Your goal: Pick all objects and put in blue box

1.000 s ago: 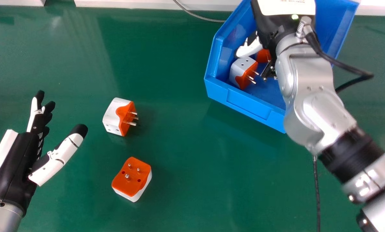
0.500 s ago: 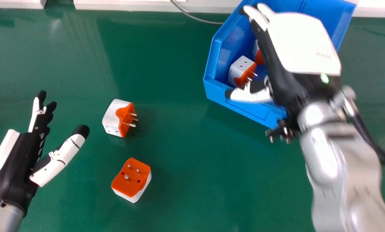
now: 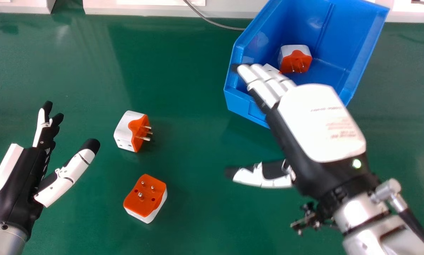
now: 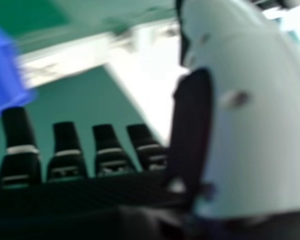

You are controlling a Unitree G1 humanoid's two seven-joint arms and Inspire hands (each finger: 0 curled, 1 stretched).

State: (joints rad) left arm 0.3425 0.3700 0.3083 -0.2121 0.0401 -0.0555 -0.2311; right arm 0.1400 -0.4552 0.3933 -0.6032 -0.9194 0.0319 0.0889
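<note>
In the head view my right hand (image 3: 304, 131) is open over the near side of the blue box (image 3: 245, 102), its thumb above the table. In the right hand view that hand (image 4: 110, 157) holds nothing, and part of the blue box (image 4: 2, 75) shows. Inside the box lies a white and orange adapter (image 3: 296, 60); another adapter (image 3: 271, 68) is mostly hidden under my right fingers. On the table are an adapter with sideways pins (image 3: 130, 131) and one with its orange pin face up (image 3: 145, 196). My left hand (image 3: 27, 170) stands open left of them.
A white ledge (image 3: 144, 10) runs along the table's far edge. A grey cable (image 3: 215, 24) passes behind the box's left side. Green tabletop (image 3: 197, 152) lies between the loose adapters and my right hand.
My right hand has moved level over the blue box, back toward the near side, with its fingers straight, uncovering the adapter inside. My left hand has hardly moved.
</note>
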